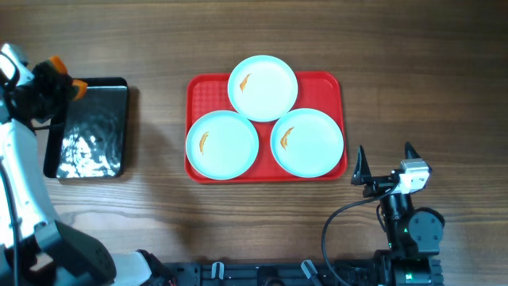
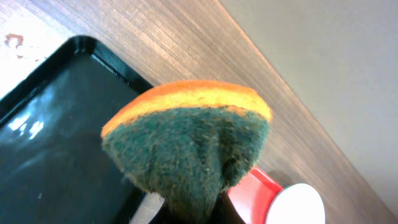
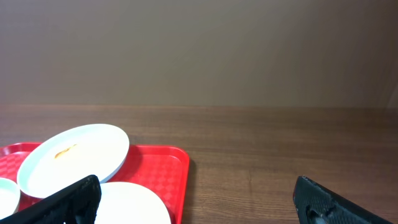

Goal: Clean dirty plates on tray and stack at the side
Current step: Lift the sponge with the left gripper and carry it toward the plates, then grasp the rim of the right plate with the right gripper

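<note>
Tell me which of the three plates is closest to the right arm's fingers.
The plate in the near right corner of the red tray; the left plate and far plate lie farther off.

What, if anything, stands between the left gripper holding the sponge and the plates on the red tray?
Nothing visible does. Only the wooden table lies between the left gripper, shut on the sponge over the black tray, and the nearest plate.
</note>
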`<state>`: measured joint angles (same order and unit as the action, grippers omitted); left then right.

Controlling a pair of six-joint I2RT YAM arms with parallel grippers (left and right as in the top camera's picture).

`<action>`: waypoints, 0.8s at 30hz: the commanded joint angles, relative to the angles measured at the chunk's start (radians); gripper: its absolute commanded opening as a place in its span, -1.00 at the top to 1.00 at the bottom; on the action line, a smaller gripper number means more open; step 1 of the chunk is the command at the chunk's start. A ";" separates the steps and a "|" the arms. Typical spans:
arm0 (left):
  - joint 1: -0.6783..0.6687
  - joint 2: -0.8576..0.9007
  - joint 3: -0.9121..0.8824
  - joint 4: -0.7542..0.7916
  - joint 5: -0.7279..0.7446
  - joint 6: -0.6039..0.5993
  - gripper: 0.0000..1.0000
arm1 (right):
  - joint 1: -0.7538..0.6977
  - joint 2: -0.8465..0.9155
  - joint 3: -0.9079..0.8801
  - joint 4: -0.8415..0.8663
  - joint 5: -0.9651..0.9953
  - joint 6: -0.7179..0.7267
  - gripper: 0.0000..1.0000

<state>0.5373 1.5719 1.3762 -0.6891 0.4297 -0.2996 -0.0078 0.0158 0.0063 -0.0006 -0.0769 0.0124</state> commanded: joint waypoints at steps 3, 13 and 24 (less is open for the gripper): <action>0.006 0.208 -0.132 0.000 -0.135 0.008 0.92 | -0.004 -0.005 -0.001 0.002 0.010 -0.012 -0.99; 0.010 -0.184 0.037 0.009 0.274 -0.003 0.92 | -0.004 -0.005 -0.001 0.002 0.010 -0.012 -0.99; -0.352 -0.161 -0.054 -0.415 0.272 0.084 0.92 | -0.004 -0.005 -0.001 0.042 -0.031 0.054 -1.00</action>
<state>0.3367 1.3960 1.3769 -1.1183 0.6708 -0.2745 -0.0078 0.0158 0.0063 0.0067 -0.0765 0.0124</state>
